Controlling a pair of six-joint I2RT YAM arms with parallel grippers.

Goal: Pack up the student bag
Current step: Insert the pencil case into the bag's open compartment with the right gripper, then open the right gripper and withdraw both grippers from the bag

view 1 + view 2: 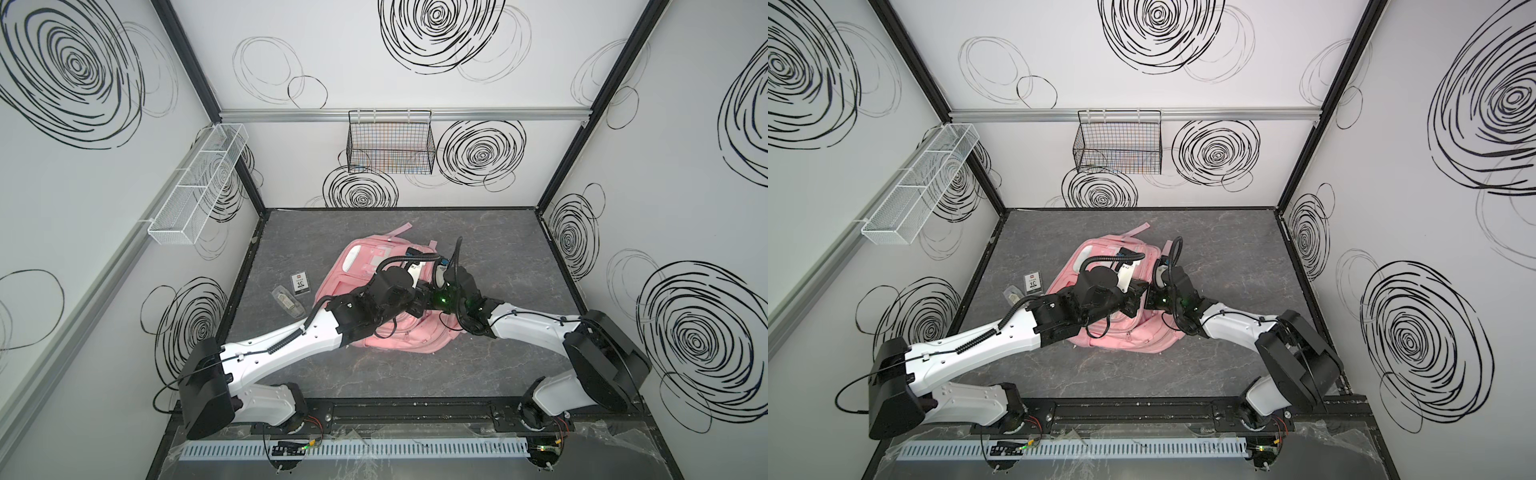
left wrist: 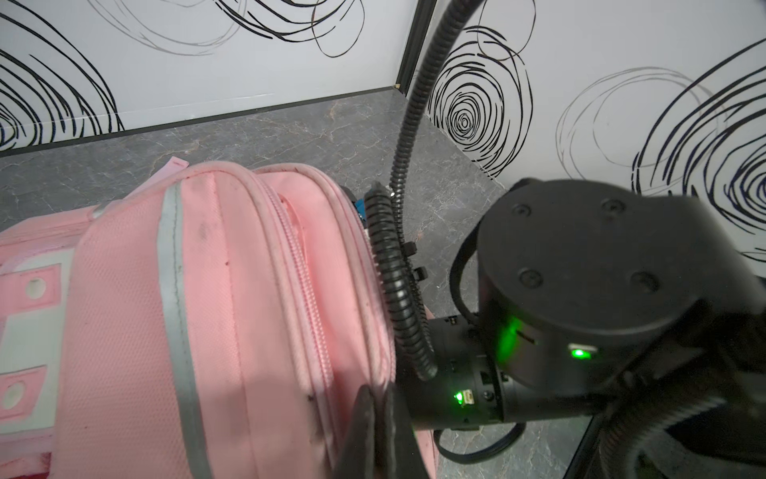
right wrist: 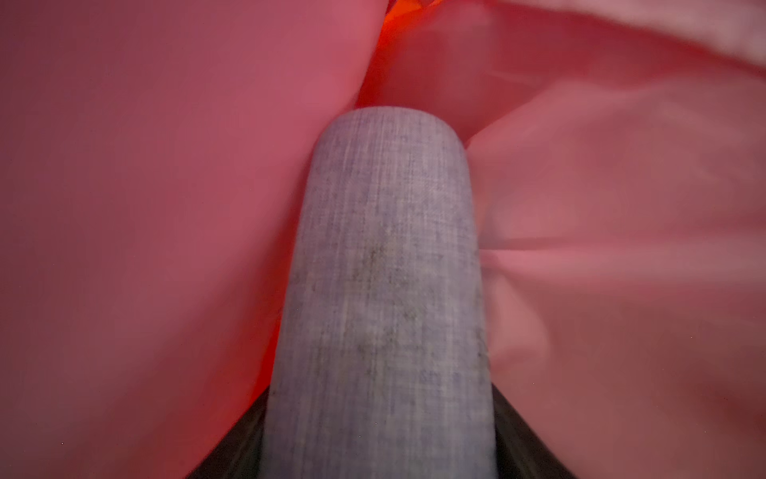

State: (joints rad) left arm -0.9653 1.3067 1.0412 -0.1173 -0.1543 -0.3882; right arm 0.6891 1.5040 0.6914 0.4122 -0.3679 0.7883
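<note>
The bag (image 1: 399, 338) lies flat mid-table, with both arms meeting over its right side. The left gripper (image 2: 373, 431) has its fingers together at the zip edge. Whether it has fabric pinched between them I cannot tell. The right gripper (image 3: 377, 443) is inside the bag, clamped on a grey case (image 3: 385, 269).

Risks, as I judge them:
- Folds of pink lining press against the case on both sides. Pushing it deeper could snag it on a fold or drag the soft bag across the table.
- If the left gripper slips, the mouth could sag onto the right wrist.
- The two wrists and their hoses sit very close and could foul each other.

A card (image 1: 300, 284) and a clear packet (image 1: 286, 300) wait just left of the bag. The left forearm passes near them, so a swing could knock them. A white basket (image 1: 199, 187) on the left wall and a black basket (image 1: 390, 143) on the far wall are well clear.
</note>
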